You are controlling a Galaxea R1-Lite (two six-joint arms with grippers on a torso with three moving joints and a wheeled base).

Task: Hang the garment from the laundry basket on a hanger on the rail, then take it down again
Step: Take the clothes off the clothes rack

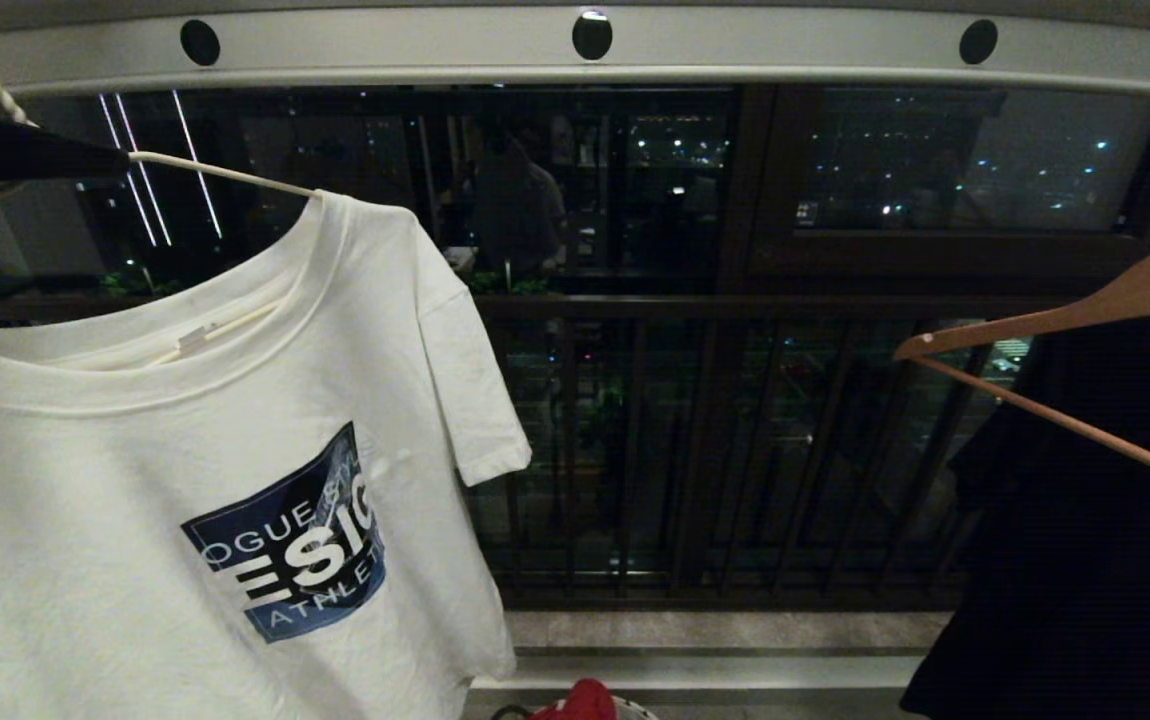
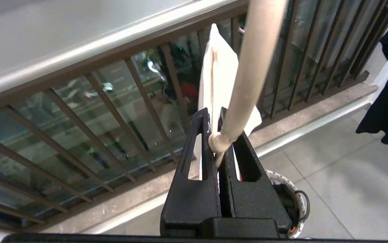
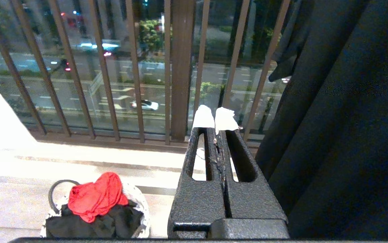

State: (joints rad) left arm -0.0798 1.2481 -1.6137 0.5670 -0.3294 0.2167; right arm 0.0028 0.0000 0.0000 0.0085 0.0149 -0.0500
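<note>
Left gripper [image 2: 214,135] is pinching hanger [image 2: 251,67], seen in left wrist and head views; head view is showing garment [image 1: 185,480] hanging below rail [image 1: 575,45]; right gripper [image 3: 216,123] pressed together.

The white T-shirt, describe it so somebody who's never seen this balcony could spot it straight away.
Find the grey rail with round holes running overhead. Below it on the left, a white T-shirt hangs on a thin white wire hanger. Its dark blue chest graphic with white lettering marks it out from the black garment on the wooden hanger at right.
</note>
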